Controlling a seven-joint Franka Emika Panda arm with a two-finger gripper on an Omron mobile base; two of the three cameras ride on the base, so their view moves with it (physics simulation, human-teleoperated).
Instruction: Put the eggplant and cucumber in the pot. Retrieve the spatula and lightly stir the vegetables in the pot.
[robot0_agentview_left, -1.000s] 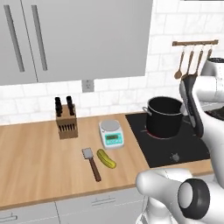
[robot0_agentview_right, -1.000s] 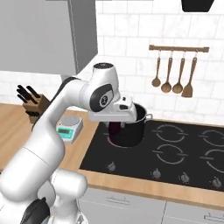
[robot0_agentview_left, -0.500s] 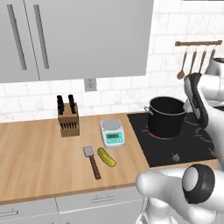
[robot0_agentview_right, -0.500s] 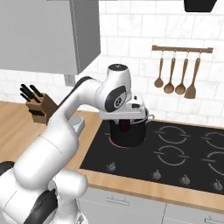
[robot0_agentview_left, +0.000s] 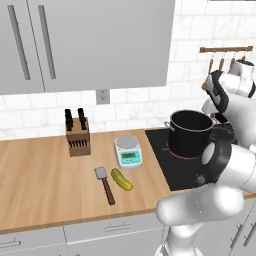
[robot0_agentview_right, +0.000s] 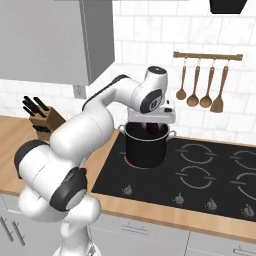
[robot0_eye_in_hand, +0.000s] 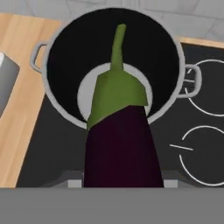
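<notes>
The dark purple eggplant (robot0_eye_in_hand: 122, 148) with its green cap is held roughly level, stem toward the wall, and my gripper (robot0_agentview_right: 149, 122) is shut on it. It hangs right above the open mouth of the black pot (robot0_eye_in_hand: 57, 41), which stands on the hob's left rear burner (robot0_agentview_right: 145, 147) (robot0_agentview_left: 190, 134). My fingertips show on either side of the eggplant in the hand view. The yellow-green cucumber (robot0_agentview_left: 121, 179) lies on the wooden counter. The spatula (robot0_agentview_left: 105, 183) lies just left of it, grey blade pointing away, dark handle toward the counter's front edge.
A white kitchen scale (robot0_agentview_left: 128, 151) sits behind the cucumber, and a knife block (robot0_agentview_left: 77, 136) stands further left by the wall. Wooden spoons and a turner hang on a rail (robot0_agentview_right: 202, 92) behind the black hob (robot0_agentview_right: 210, 170). Wall cabinets (robot0_agentview_left: 90, 40) hang above the counter.
My hand still holds the eggplant over the pot's opening. The cucumber and spatula lie where they were.
</notes>
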